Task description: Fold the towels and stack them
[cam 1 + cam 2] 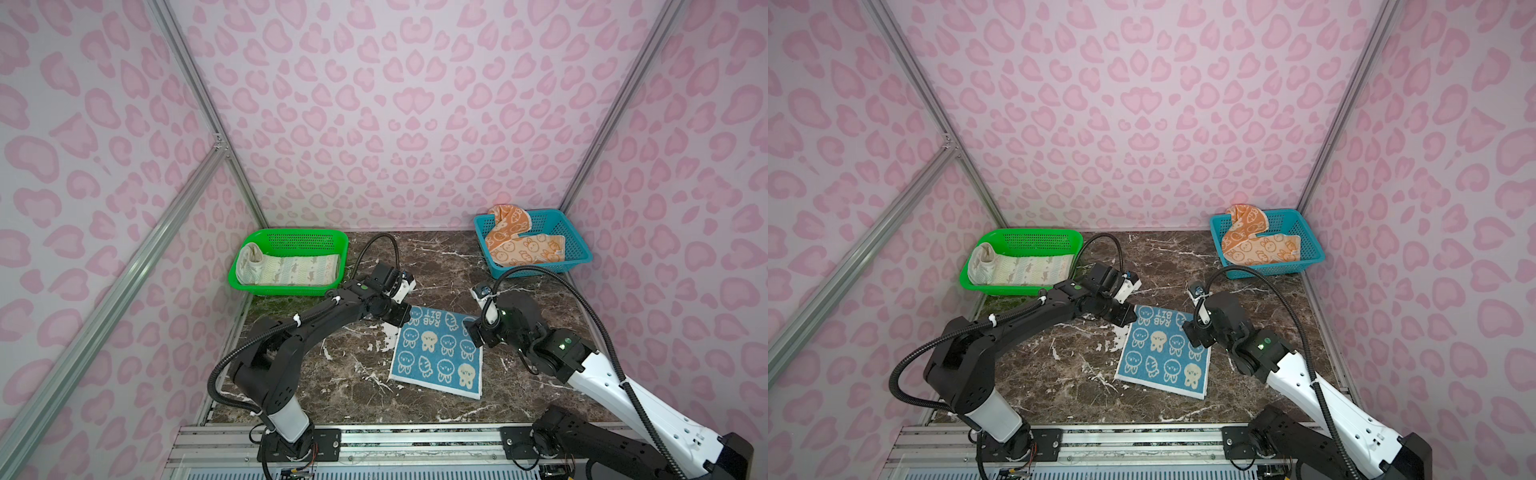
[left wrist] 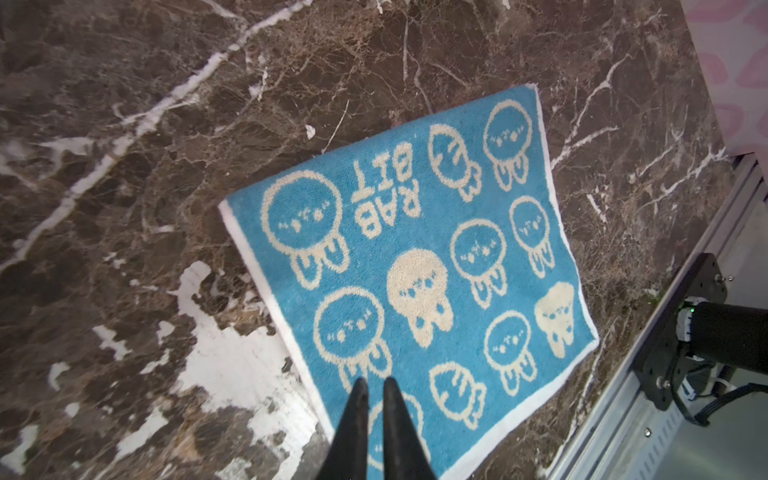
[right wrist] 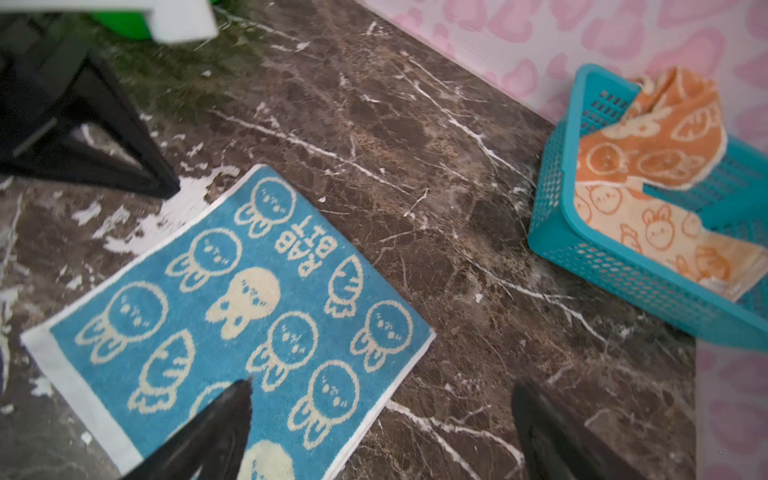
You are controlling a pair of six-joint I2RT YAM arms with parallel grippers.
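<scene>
Blue towel (image 1: 436, 353): flat on bench (image 1: 332, 374), lower centre of frame, near-square, slightly skewed; left jaws closed at its upper-left corner, hold on cloth unconfirmed; right jaws wide open astride its upper-right edge; left arm nearer.

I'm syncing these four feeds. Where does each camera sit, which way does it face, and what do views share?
Top view: high over the arms' bases, facing down and forward at the marble table; left arm and right arm show.
Top view: stereo twin alongside, facing likewise; both arms.
Left wrist: on left arm, looking down past the shut left end effector.
Right wrist: on right arm, looking past the open right end effector toward the orange towel.
Shared: all four show the blue towel.
</scene>
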